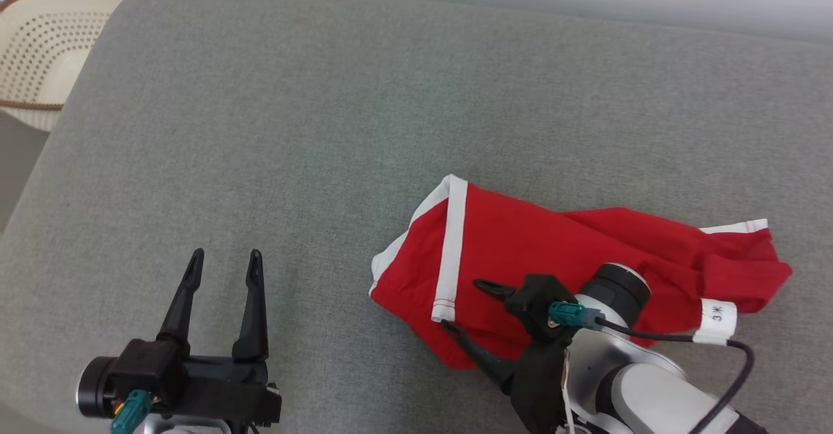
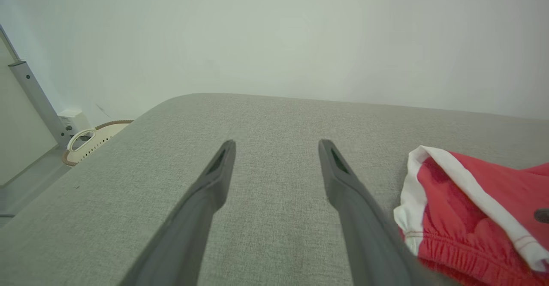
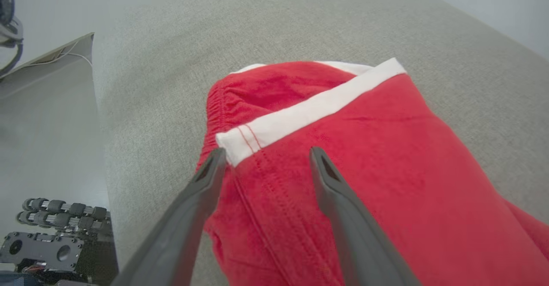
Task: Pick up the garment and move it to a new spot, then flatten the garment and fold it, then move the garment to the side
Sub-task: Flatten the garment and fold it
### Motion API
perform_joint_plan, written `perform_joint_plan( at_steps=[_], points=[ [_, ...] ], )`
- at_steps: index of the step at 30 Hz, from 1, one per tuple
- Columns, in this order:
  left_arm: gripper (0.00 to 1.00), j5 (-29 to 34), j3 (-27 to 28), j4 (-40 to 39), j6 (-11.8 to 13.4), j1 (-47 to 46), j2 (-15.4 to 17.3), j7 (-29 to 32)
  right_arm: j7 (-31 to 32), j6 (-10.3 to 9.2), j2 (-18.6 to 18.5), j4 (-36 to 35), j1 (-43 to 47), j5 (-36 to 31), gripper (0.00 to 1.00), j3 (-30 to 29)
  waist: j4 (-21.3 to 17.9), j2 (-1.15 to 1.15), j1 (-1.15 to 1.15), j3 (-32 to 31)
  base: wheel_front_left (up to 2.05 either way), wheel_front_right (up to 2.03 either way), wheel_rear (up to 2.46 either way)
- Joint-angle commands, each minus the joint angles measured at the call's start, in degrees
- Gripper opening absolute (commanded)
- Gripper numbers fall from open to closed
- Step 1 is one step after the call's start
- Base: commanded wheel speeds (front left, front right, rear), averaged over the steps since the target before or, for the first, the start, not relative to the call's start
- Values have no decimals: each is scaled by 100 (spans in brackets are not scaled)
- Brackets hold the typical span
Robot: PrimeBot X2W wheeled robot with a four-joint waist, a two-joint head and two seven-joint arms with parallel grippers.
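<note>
The garment (image 1: 553,258) is a pair of red shorts with white trim, lying crumpled on the grey cushion toward the right. My right gripper (image 1: 463,305) hovers over its near left part, open, fingers spread either side of the white band's end; nothing is pinched. In the right wrist view the right gripper (image 3: 266,153) straddles the red cloth (image 3: 364,157) by the white stripe. My left gripper (image 1: 224,258) stands open over bare cushion at the lower left, well apart from the shorts. The left wrist view shows the left gripper (image 2: 276,142) open, with the shorts (image 2: 476,209) off to its right.
The grey cushion (image 1: 293,128) is wide, with bare room left of and behind the shorts. A cream perforated basket (image 1: 45,50) stands off the cushion's far left corner. A pale wall runs along the back. The robot's base (image 3: 51,234) shows below the cushion's near edge.
</note>
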Motion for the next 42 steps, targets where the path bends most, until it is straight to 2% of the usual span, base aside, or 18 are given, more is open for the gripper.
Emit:
perform_joint_plan(
  at_steps=[1, 6, 7, 8, 10, 11, 18, 25, 34, 42],
  points=[
    [100, 62, 30, 13, -39, -51, -38, -51, 30, -6, -62, 20, -114, 65, 100, 77, 172, -1, -1, 175, 0, 0, 0],
    [100, 186, 129, 36, -149, -66, -193, -52, 150, -6, -130, 180, -461, 160, 100, 434, 209, -1, -1, 242, 0, 0, 0],
    [100, 216, 151, 46, -190, -75, -222, -52, 136, -6, -127, 224, -507, 183, 86, 447, 213, -1, -1, 251, 0, 0, 0],
    [100, 238, 168, 51, -202, -83, -247, -52, 119, -6, -110, 275, -529, 204, 58, 404, 215, -1, -1, 262, 0, 0, 0],
    [100, 294, 208, 64, -250, -97, -300, -52, 66, -6, -67, 339, -563, 210, 18, 301, 209, -1, -1, 279, 0, 0, 0],
    [100, 321, 235, 71, -288, -102, -321, -52, 50, -6, -55, 354, -567, 221, 1, 238, 197, -1, -1, 287, 0, 0, 0],
    [100, 446, 442, 128, -436, -90, -388, -40, -153, -6, 20, 258, -394, 171, 0, -277, -39, -1, -1, 257, 0, 0, 0],
    [100, 617, 602, 69, -505, -13, -333, -40, -314, -6, 69, 23, 91, -116, 0, -1412, -498, -1, -1, 163, 0, 0, 0],
    [100, 674, 682, 90, -530, 39, -134, -21, -223, -6, -183, -471, 1054, -480, 0, -2061, -1113, -1, -1, 27, 0, 0, 0],
    [100, 652, 680, 52, -521, 93, -46, 72, -428, -6, 47, -421, 1697, -485, 0, -2824, -1412, -1, -1, -63, 0, 0, 0]
  ],
)
